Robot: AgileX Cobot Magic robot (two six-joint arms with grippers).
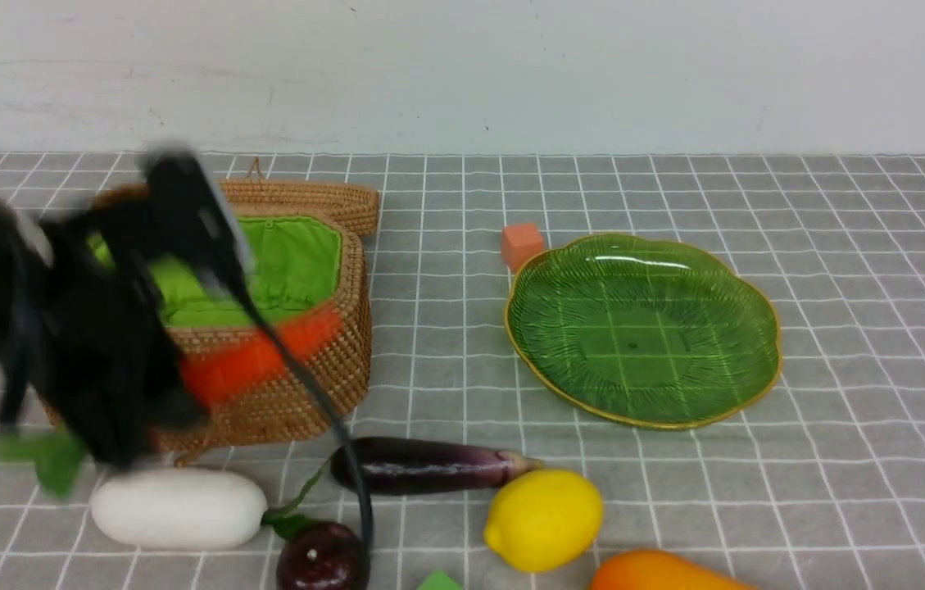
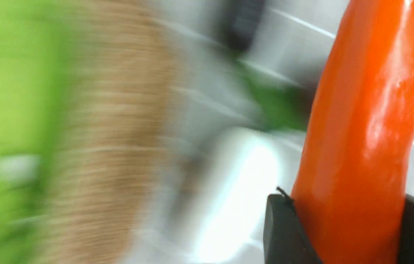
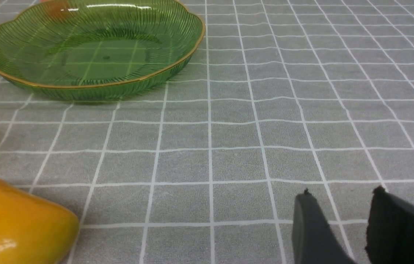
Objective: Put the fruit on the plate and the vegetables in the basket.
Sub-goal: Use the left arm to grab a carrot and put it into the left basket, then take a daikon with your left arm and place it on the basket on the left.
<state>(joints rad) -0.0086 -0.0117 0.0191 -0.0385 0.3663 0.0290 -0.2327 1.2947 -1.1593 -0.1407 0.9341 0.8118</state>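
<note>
The left end effector (image 2: 344, 220) is clamping the red-orange vegetable (image 2: 368, 110) by the basket (image 1: 355, 344) for stowing, while the right end effector (image 3: 342, 198) is idling parted and empty.

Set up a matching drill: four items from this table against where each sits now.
1 red-orange vegetable
2 eggplant
3 orange cube
4 white radish

A beside the plate's far left rim
B clamped in the left end effector
C leftmost in the near row
D one end beside the lemon

Pairs: 1-B, 2-D, 3-A, 4-C
</note>
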